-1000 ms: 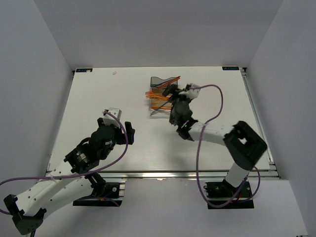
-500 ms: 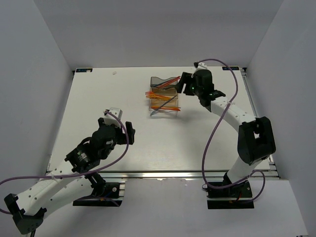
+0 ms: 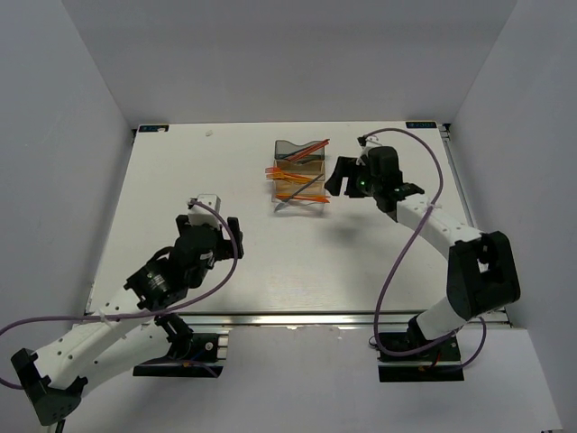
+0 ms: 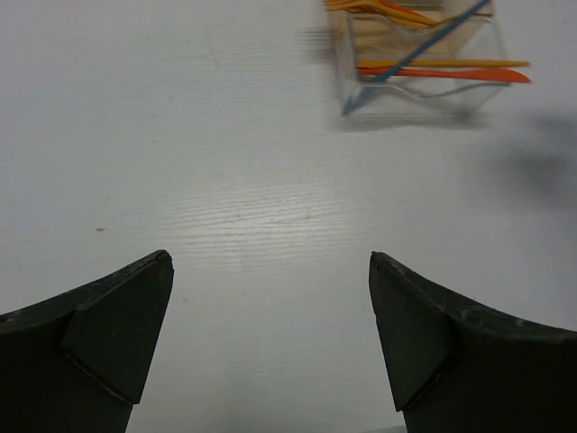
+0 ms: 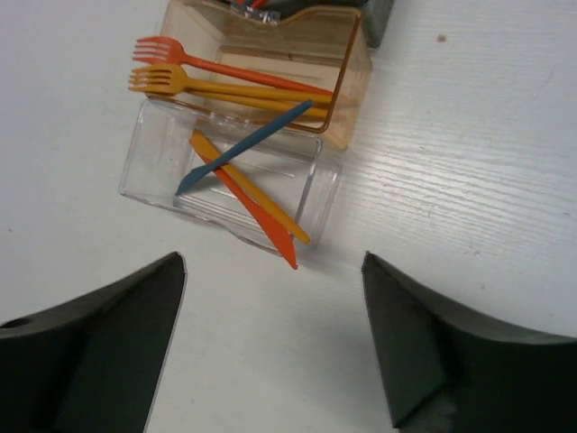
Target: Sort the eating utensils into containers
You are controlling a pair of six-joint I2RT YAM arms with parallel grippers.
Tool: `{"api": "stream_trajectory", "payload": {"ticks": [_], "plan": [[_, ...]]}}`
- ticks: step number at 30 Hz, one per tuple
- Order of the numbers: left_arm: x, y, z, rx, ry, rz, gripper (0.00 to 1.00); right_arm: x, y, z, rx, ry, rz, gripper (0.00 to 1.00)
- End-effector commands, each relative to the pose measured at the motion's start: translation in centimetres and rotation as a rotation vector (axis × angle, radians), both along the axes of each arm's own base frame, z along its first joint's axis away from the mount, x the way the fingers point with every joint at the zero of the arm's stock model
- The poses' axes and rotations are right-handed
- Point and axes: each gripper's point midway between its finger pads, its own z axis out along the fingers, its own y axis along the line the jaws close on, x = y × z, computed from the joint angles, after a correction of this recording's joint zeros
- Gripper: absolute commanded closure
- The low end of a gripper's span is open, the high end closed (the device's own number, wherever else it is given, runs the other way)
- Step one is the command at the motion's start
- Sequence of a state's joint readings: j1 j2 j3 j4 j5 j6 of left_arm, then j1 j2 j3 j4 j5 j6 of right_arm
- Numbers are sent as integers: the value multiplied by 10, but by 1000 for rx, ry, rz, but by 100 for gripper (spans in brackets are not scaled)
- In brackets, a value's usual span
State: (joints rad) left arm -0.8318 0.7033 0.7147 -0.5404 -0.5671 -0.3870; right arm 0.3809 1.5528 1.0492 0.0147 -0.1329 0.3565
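Three joined bins stand at the table's back middle: a smoky grey bin (image 3: 293,151), an amber bin (image 3: 296,172) and a clear bin (image 3: 302,198). The amber bin (image 5: 270,63) holds orange forks (image 5: 225,77). The clear bin (image 5: 230,180) holds an orange knife (image 5: 261,216), a yellow knife (image 5: 270,212) and a dark blue utensil (image 5: 243,144) that leans onto the amber bin. A red utensil (image 3: 311,147) sticks out of the grey bin. My right gripper (image 3: 341,175) is open and empty, just right of the bins. My left gripper (image 3: 230,236) is open and empty, well short of the bins (image 4: 419,63).
White table (image 3: 225,180) with raised walls around. A black edge strip (image 3: 455,180) runs along the right side. Purple cables loop from both arms.
My right gripper swung away from over the bins to the back right, then came down a little beside them. My left arm drew back slightly.
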Motion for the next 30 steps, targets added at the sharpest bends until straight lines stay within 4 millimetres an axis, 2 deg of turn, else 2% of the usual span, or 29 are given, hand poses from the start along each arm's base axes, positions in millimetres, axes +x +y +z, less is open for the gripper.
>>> {"api": "stream_trajectory", "payload": {"ticks": [1,2,3,4,5,6,7,8,9,10,11,12,13,15,16,19,24,26,30], "plan": [[20,41,4,-3,-2,264,2,-7,-11,25,-13,-77,-14,11],[24,51,4,-13,3,314,2,-13,-17,38,-9,-106,-33,10],[28,60,2,-38,11,363,2,-22,-24,33,-28,-79,-53,11],[35,84,3,-55,7,459,2,-32,-32,26,-43,-58,-74,11],[37,94,5,-60,2,500,2,-43,-45,36,-51,-71,-125,11],[41,114,5,-56,-3,573,2,-47,-57,37,-80,-81,-174,11],[42,123,4,-52,2,601,2,-51,-59,31,-94,-59,-173,11],[45,129,4,-50,11,617,2,-68,-77,45,-104,-108,-223,11],[47,135,3,-44,22,628,2,-79,-87,42,-140,-98,-238,11],[51,136,-1,-51,39,627,2,-89,-100,56,-142,-143,-281,11],[53,144,-1,-53,44,653,2,-98,-105,52,-149,-142,-285,11],[54,146,-1,-47,48,652,2,-107,-109,51,-155,-143,-282,11],[55,151,1,-56,49,658,2,-119,-110,63,-117,-183,-275,11],[52,159,6,-56,34,684,2,-135,-111,56,-103,-185,-254,11],[48,162,8,-55,23,697,2,-145,-116,62,-90,-214,-258,11],[32,171,11,-73,-25,739,2,-161,-123,56,-93,-219,-254,11],[9,178,28,-123,-104,761,2,-173,-136,48,-121,-199,-296,11],[9,177,32,-138,-131,752,2,-174,-130,53,-106,-246,-249,11],[17,165,24,-152,-105,689,2,-174,-137,56,-128,-249,-281,11]]}}
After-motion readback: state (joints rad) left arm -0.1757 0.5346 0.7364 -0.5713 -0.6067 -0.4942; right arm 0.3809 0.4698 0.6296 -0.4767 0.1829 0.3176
